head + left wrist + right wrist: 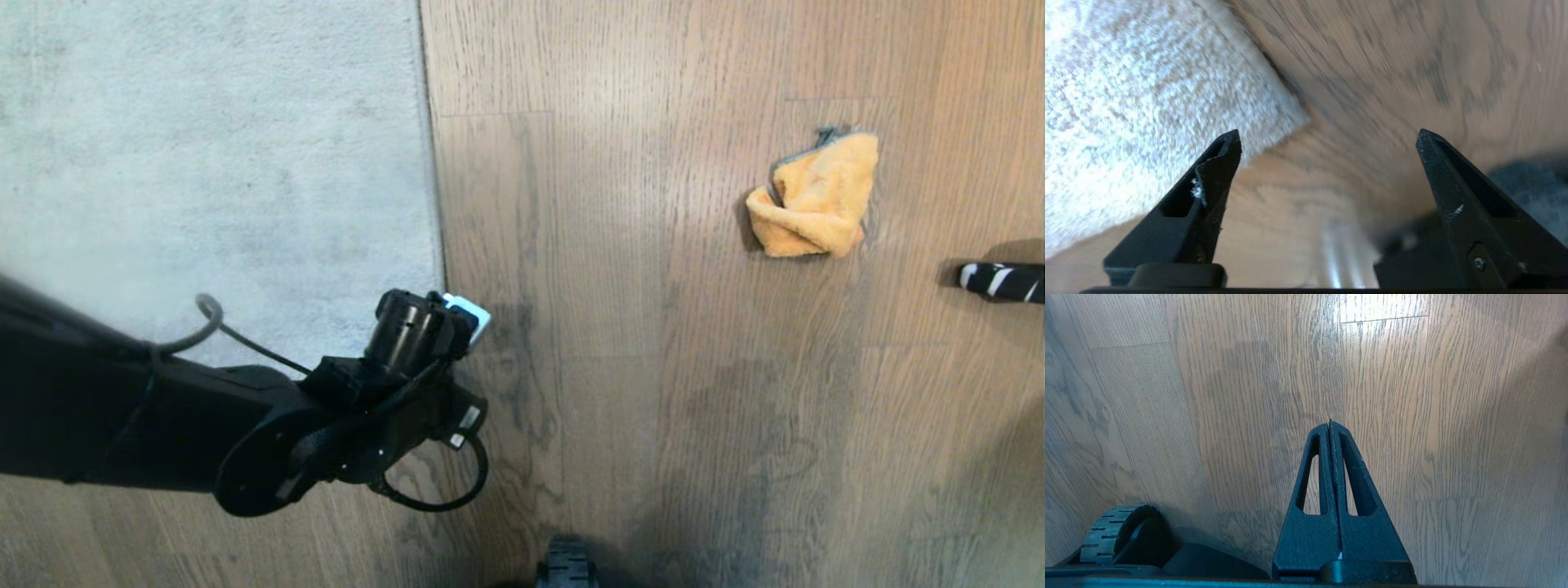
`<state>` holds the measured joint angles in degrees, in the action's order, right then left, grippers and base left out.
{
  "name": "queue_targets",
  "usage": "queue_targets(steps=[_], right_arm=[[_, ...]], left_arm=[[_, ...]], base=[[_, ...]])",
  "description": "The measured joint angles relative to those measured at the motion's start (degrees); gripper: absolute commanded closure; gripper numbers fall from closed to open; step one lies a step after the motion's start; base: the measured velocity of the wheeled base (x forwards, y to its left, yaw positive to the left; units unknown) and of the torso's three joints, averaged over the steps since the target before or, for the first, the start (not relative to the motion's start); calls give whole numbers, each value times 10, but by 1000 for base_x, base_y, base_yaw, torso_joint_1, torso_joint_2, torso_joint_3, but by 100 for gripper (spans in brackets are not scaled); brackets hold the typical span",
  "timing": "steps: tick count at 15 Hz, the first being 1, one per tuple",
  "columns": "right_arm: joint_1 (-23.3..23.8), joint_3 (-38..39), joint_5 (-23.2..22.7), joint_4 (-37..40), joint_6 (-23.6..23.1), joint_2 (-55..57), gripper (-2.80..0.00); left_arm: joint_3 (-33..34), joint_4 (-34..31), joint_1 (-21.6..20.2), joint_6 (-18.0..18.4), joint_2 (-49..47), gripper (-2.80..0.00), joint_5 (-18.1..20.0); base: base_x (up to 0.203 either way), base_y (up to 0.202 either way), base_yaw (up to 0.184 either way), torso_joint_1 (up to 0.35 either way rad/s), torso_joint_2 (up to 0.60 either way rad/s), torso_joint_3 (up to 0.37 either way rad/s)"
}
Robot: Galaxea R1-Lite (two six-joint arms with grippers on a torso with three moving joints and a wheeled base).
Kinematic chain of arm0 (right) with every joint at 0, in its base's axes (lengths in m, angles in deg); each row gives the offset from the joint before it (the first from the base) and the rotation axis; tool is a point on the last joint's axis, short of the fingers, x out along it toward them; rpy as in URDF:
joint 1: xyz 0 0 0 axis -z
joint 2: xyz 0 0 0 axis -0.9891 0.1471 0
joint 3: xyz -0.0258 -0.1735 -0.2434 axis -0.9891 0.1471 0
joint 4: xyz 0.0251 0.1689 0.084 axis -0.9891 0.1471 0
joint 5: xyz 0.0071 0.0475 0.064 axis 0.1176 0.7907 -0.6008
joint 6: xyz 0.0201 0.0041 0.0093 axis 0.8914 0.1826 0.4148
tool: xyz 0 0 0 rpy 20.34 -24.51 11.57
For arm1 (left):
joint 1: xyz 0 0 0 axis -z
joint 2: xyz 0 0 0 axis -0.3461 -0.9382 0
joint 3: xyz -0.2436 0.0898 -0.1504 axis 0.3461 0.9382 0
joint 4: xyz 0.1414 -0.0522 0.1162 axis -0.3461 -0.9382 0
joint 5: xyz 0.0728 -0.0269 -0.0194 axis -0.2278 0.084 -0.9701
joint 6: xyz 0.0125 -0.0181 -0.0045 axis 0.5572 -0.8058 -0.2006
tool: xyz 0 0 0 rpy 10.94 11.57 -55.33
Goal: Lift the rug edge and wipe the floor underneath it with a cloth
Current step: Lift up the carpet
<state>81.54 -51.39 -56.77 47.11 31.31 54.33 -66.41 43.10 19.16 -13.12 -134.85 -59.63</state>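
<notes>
The pale grey rug lies flat at the left, and its rug edge [433,204] runs down the head view to where my left arm [245,425] reaches over it. In the left wrist view my left gripper [1329,136] hangs open and empty just above the rug's rounded corner [1274,118]. One finger [1208,183] is over the pile, the other over the bare floor [1372,122]. The orange cloth [816,200] lies crumpled on the floor [612,327] far to the right, untouched. My right gripper [1330,424] is shut on nothing, parked above the planks.
A black-and-white striped object [1000,282] pokes in at the right edge, near the cloth. Part of my base [566,567] shows at the bottom, and a base wheel [1110,535] appears in the right wrist view.
</notes>
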Motion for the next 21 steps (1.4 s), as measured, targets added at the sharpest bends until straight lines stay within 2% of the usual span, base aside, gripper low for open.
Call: queue_targets(steps=[4,8,12,18,21], right_arm=[[0,0,0,0,0,0,0],[0,0,0,0,0,0,0],[0,0,0,0,0,0,0],[0,0,0,0,0,0,0],[0,0,0,0,0,0,0]], left_arm=[[-9,-38,12,0,3,-280,-16],[-4,-51,20,7,-9,-280,-56],[-4,-73,21,52,-17,-280,-109],[-7,-71,19,59,-45,-280,-132],[-12,-68,16,88,-57,-280,-147]], base=[[0,0,0,0,0,0],[0,0,0,0,0,0],[0,0,0,0,0,0],[0,0,0,0,0,0],[0,0,0,0,0,0]])
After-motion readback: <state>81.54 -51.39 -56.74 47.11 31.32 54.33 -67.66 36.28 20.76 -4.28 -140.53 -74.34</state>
